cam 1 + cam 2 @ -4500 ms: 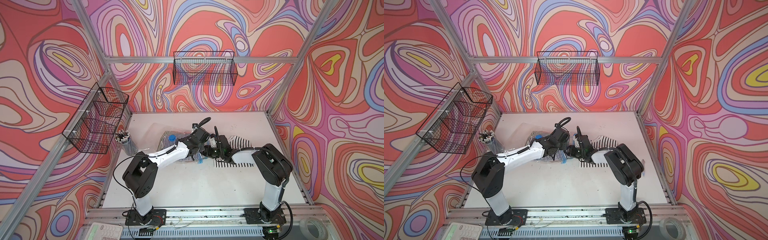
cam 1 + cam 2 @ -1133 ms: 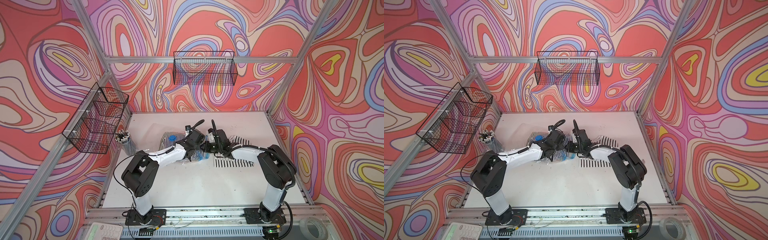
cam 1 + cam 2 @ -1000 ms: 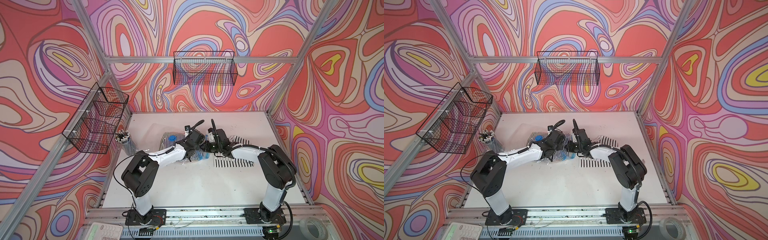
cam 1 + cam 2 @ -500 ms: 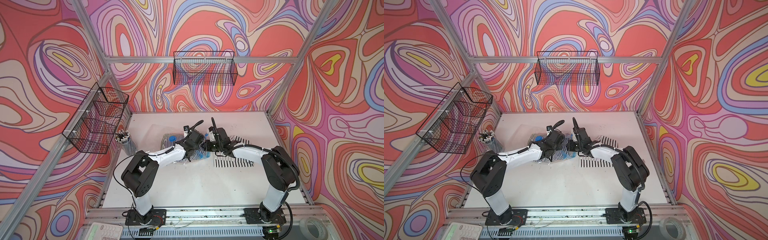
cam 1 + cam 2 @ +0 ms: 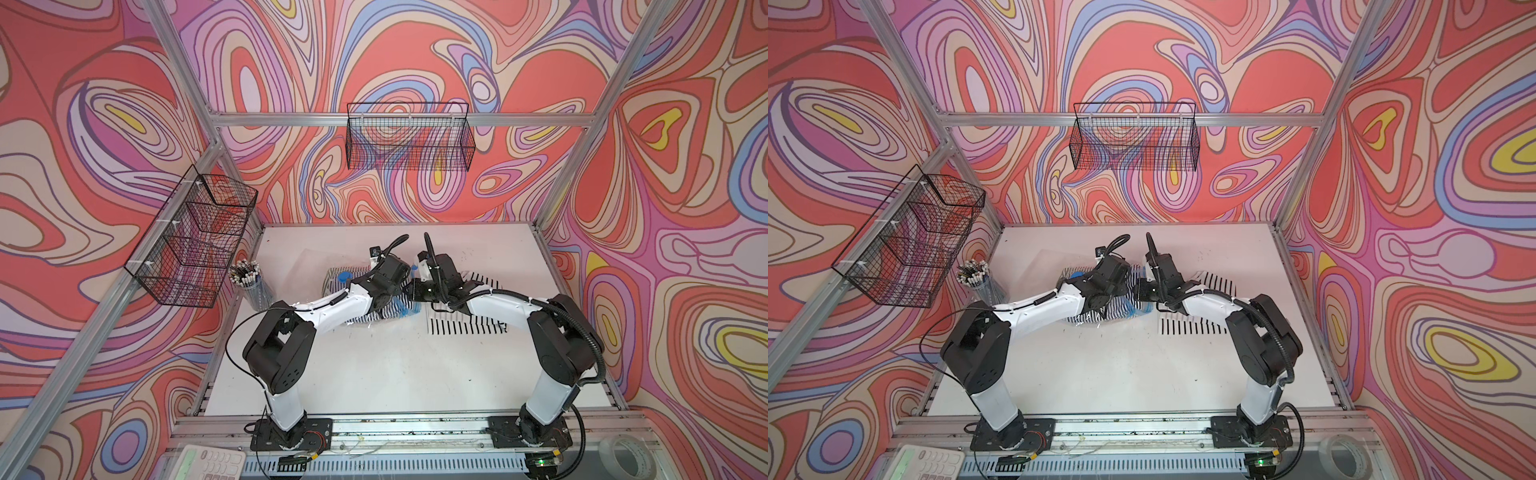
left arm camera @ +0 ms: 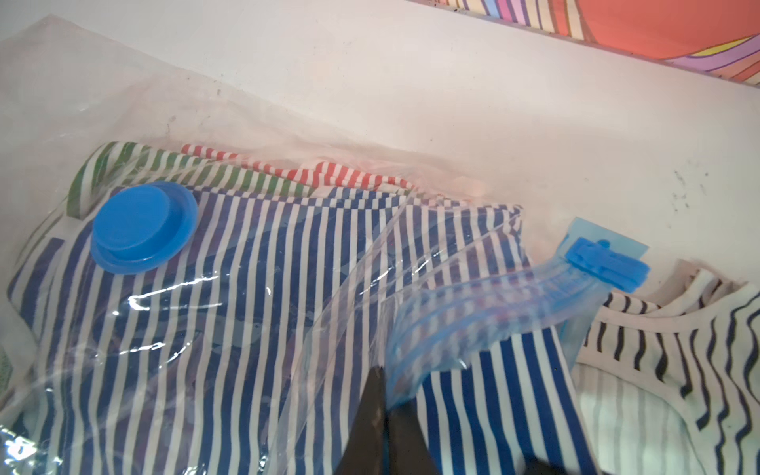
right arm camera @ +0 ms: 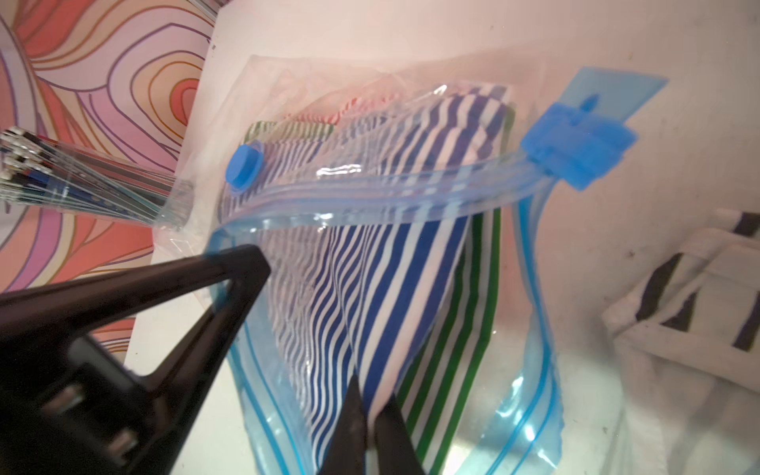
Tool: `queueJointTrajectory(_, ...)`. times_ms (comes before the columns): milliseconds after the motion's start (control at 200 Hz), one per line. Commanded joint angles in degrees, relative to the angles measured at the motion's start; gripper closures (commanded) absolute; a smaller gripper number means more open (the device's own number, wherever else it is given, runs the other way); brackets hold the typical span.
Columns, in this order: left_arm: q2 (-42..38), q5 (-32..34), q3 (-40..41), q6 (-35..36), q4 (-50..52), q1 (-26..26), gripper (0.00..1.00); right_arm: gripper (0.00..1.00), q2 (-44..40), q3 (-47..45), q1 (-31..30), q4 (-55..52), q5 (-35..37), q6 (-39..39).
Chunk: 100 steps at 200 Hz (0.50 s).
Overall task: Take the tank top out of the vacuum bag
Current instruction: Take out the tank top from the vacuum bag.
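Left gripper (image 6: 384,395) clamped on the zip strip (image 6: 473,312); right gripper (image 7: 372,411) pinched on the blue-striped tank top (image 6: 246,329) at the bag mouth.
A black-striped garment (image 5: 465,328) is laid just beside the vacuum bag (image 6: 123,103), a pencil cup (image 5: 257,291) near; the bag, central on the table (image 5: 395,374), is clear, mouth held open.

White shells, black joints.
We see white link covers and bulky black joint housings on the left arm (image 5: 328,309) and right arm (image 5: 498,305), black cables (image 5: 582,328) alongside; the left end effector (image 6: 386,395) and right end effector (image 7: 370,395) taper to black wedges, perhaps plastic.
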<state>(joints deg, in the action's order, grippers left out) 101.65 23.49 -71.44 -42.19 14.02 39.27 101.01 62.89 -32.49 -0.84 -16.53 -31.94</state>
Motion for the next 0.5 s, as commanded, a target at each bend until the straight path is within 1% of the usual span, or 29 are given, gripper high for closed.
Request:
queueJointTrajectory(0, 1.50, 0.77, -2.96, -0.19, 0.66, -0.77, 1.00, 1.00, -3.51, -0.75, 0.14, 1.18, -0.33, 1.16)
queueJointTrajectory(85, 2.47, 1.10, -4.79, 0.09, 0.74, -0.81, 1.00, 1.00, -4.06, -1.34, 0.11, 2.06, -0.98, 1.54)
queueJointTrajectory(100, 2.72, 1.22, -5.16, 0.14, 2.12, -0.79, 1.00, 1.00, -4.11, -1.43, 0.07, 2.17, -1.12, 1.61)
queueJointTrajectory(255, 4.88, 2.74, -7.71, 0.14, 4.08, -0.87, 1.00, 1.00, -4.33, -1.46, 0.16, 2.33, -1.44, 1.62)
queueJointTrajectory(496, 5.58, 2.88, -6.46, -1.05, 4.49, -2.13, 1.00, 1.00, -5.80, -1.47, 0.19, 0.93, 0.78, 2.65)
